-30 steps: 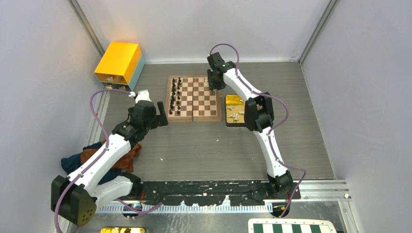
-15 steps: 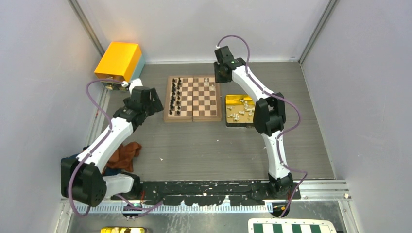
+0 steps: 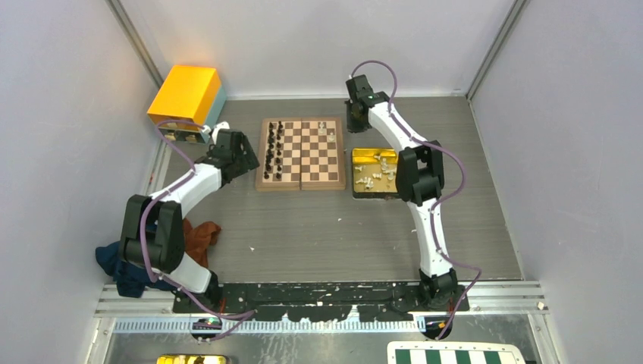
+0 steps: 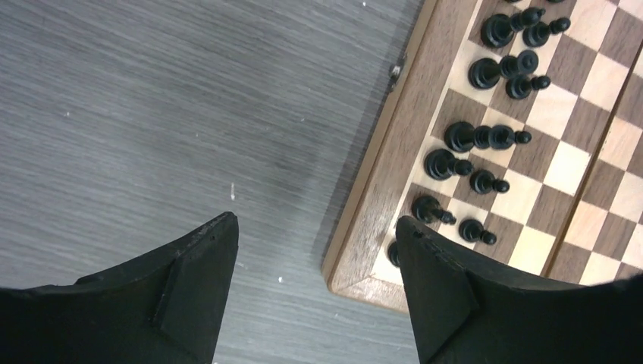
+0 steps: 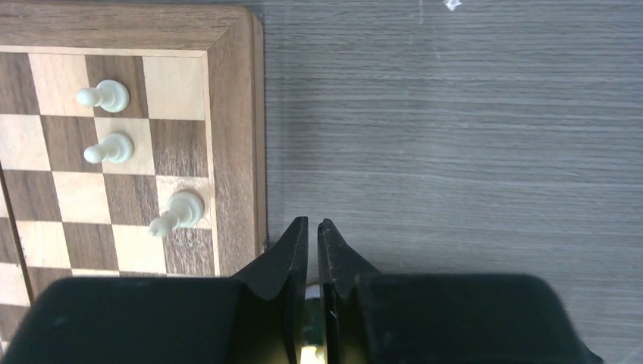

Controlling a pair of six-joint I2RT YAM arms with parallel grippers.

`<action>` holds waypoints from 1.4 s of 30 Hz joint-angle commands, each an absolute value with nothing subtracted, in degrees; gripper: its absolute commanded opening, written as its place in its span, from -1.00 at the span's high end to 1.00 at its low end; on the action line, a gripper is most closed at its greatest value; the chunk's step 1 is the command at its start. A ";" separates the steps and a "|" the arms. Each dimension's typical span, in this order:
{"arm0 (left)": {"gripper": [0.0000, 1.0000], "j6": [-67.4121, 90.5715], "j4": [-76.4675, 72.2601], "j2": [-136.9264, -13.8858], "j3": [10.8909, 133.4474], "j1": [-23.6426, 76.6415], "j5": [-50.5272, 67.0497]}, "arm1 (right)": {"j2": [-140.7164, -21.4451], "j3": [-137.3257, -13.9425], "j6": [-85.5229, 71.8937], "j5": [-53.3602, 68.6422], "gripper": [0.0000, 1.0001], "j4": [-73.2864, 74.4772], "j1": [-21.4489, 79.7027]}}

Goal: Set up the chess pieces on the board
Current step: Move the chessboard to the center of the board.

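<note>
1. The left gripper [image 4: 317,227] is open, with its fingers wide apart and nothing between them. It hangs over the bench [image 3: 318,227] at the board's near-left corner, and one finger overlaps the frame in the wrist view.
2. The right gripper [image 5: 313,225] is closed to a thin slit with nothing at the tips. It is off the board, just past its far-right corner. There is a pale spot deep between the fingers; I can't tell what it is.
3. The board [image 3: 307,163] lies flat mid-bench, between the two arms.
4. The black pieces [image 4: 485,136] stand upright in two files along the board's left edge.
5. Three white pieces [image 5: 110,149] stand near the board's far-right corner.
6. The spare white pieces [image 3: 375,178] lie loose in the gold tray [image 3: 362,156], just right of the board.
</note>
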State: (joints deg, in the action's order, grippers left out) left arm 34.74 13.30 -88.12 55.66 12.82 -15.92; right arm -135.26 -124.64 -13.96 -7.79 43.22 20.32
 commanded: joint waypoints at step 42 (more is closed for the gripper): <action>0.69 37.04 1.14 -110.41 68.81 7.73 -0.26 | -142.85 -131.63 -16.74 -2.11 0.85 44.79 22.66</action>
